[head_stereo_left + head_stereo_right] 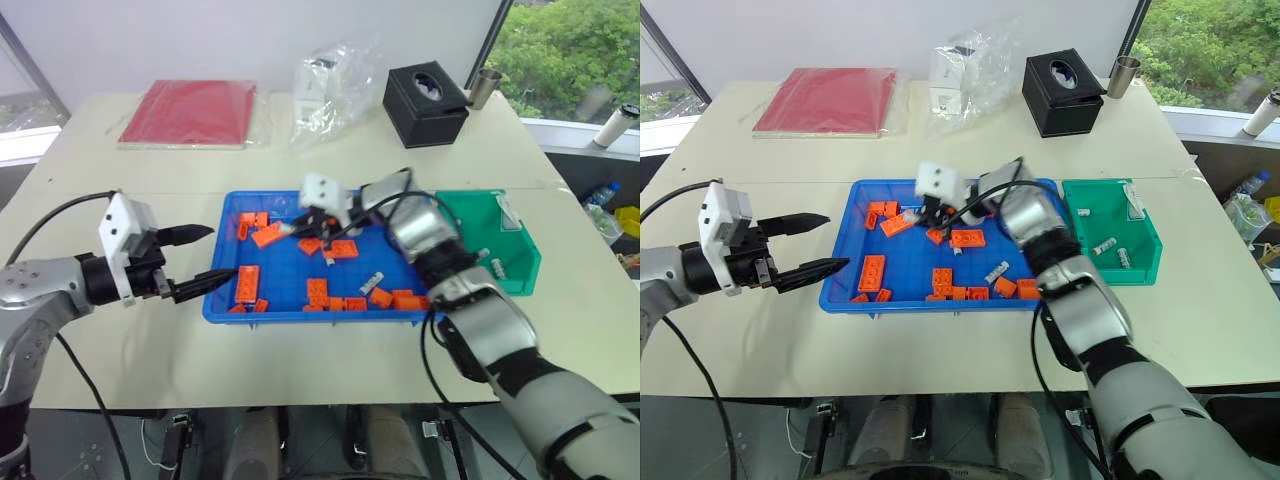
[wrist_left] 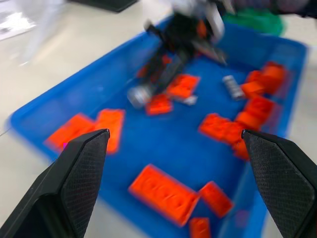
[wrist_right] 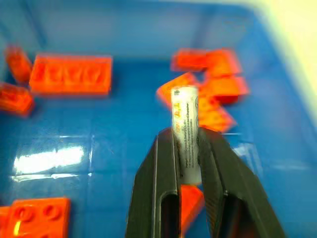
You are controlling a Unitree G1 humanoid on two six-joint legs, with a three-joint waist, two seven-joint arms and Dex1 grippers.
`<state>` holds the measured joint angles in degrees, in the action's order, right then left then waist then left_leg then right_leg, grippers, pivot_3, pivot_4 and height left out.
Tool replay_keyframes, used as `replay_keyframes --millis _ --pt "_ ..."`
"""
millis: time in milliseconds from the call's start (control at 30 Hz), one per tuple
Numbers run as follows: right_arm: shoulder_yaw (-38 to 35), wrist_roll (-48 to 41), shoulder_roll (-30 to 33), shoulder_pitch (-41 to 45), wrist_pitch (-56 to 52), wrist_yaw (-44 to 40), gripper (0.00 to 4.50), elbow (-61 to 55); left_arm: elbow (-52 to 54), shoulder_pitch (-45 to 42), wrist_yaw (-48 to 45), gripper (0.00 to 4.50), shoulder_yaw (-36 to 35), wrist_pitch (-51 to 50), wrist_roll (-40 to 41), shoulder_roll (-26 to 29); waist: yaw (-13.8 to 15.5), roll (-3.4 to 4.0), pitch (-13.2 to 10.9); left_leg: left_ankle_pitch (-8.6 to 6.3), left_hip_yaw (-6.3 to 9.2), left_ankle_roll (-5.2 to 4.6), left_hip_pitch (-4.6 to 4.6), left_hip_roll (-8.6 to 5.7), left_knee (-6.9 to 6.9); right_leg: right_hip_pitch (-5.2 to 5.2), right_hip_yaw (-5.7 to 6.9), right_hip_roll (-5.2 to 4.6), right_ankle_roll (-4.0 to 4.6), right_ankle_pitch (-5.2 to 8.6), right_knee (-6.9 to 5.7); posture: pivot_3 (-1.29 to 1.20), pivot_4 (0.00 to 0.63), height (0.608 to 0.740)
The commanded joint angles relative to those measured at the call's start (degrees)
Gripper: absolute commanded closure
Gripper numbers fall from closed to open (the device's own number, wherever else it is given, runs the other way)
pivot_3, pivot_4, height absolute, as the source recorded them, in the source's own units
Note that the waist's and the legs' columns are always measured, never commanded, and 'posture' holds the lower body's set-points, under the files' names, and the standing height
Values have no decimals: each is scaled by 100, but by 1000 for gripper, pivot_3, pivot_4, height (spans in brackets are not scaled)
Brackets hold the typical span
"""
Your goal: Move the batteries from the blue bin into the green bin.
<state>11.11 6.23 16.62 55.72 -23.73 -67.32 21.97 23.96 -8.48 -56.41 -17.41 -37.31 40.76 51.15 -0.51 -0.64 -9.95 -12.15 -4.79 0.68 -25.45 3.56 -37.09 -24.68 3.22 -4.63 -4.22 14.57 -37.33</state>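
The blue bin lies mid-table, strewn with orange blocks. My right gripper hangs over the bin's far middle, shut on a silver battery that sticks out past its fingertips. The same gripper also appears in the left eye view. Another battery lies on the bin floor toward the right. The green bin stands against the blue bin's right side with a few batteries inside. My left gripper is open and empty, level at the blue bin's left edge.
At the back of the table are a red folder, a crumpled clear plastic bag, a black tissue box and a metal cup. Cables trail from both arms over the table.
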Motion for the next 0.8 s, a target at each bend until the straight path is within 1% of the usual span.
replay_keyframes --millis 33,100,200,267,367,400,433,467,533,567,700,800 --pt "-1542 -404 1188 -704 -2463 384 4386 -2556 -233 -524 -182 0 452 136 -71 -62 73 2 -1 0 1 0 -1 -2 -1 -1 2 0 0 0 -1 0 150 736" --pt "-2000 -399 1834 -1264 -3131 572 4386 -3269 -464 -735 -324 0 632 223 -145 -92 127 1 -1 0 0 -1 0 -6 -5 2 3 0 2 1 3 0 150 736" --pt "-2509 -488 2544 -2148 -3735 783 4386 -3939 -672 -1017 -542 0 845 279 -164 -142 92 -3 2 -1 -5 -2 7 -6 -2 7 3 2 21 13 16 0 150 736" --pt "-2851 -571 2792 -2668 -3966 942 4386 -4229 -769 -1197 -670 0 1012 330 -210 -192 46 -3 2 -2 -9 -3 8 -1 2 5 0 7 21 12 18 0 150 736" --pt "-3127 -687 2918 -3223 -4169 1248 4386 -4439 -897 -1404 -794 0 1208 412 -296 -283 -34 5 -1 -1 -10 -4 11 3 3 4 -3 13 17 10 14 0 150 736" --pt "-3172 -716 2911 -3336 -4176 1357 3927 -4462 -937 -1462 -822 0 1257 431 -321 -311 -37 6 -1 -1 -10 -4 12 3 3 3 -5 15 9 6 13 0 150 736" --pt "-3199 -741 2886 -3383 -4138 1491 3362 -4435 -978 -1516 -853 0 1298 447 -344 -337 -39 5 -1 -1 -10 -5 12 3 3 3 -5 15 3 3 13 0 150 736" --pt "-3213 -777 2872 -3383 -4103 1609 3013 -4387 -1003 -1554 -878 0 1323 455 -358 -355 -38 5 -1 -1 -9 -4 11 3 3 3 -5 17 2 3 13 0 150 736" --pt "-3171 -817 2926 -3290 -3927 1813 2066 -4199 -1036 -1605 -936 0 1366 472 -378 -369 -24 5 -2 -1 -10 -5 11 2 2 3 -6 17 2 3 14 0 150 736" --pt "-3123 -837 2987 -3222 -3790 1871 1430 -4090 -1040 -1620 -969 0 1383 479 -390 -372 -19 5 -2 -1 -7 -5 10 2 1 3 -5 17 2 3 14 0 150 736" --pt "-2848 -1259 3062 -2610 -3300 1706 1430 -3821 -980 -1644 -1034 0 1418 471 -395 -394 -16 7 -4 -1 -8 -5 8 0 -2 3 -7 14 5 5 15 0 150 736" --pt "-2100 -1835 2671 -1939 -3148 1350 1430 -4012 -909 -1633 -1048 0 1476 476 -414 -419 -53 7 -4 -1 -5 -5 9 3 1 3 -6 19 2 3 15 0 150 736"
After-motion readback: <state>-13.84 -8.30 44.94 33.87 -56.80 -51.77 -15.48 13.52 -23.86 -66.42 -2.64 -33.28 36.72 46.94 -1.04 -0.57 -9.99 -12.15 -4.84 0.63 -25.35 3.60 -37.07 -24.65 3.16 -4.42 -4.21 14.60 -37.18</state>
